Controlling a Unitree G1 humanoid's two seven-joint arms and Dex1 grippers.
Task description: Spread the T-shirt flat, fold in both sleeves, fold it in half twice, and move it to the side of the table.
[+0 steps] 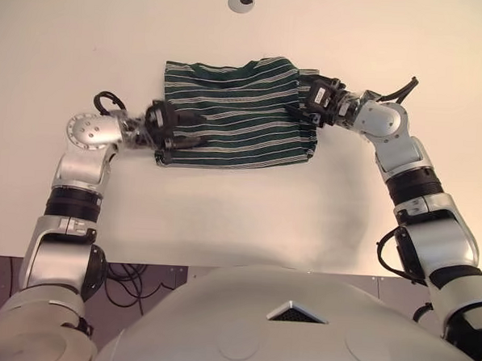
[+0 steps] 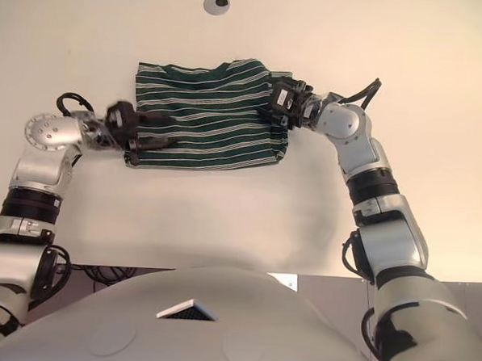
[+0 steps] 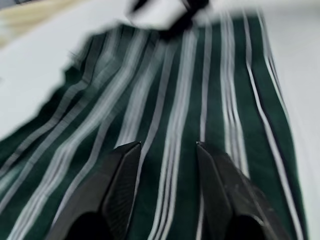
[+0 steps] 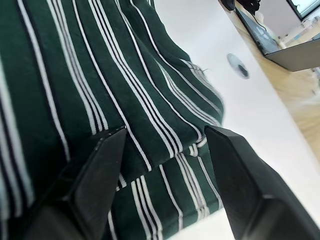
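Claws are numbering two, both spread: left claw at the lower-left edge of the one T-shirt, right claw at its right edge. That T-shirt is lying folded at upper centre of the frame, with the surface stretching wide below it.

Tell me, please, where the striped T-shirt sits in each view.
Left eye: T-shirt, upper centre.
Right eye: upper centre, slightly left.
Left wrist: under the open left end effector.
Right wrist: under the open right end effector.
Shared landmark: the white table.

White table; round grommet far side; cables below.
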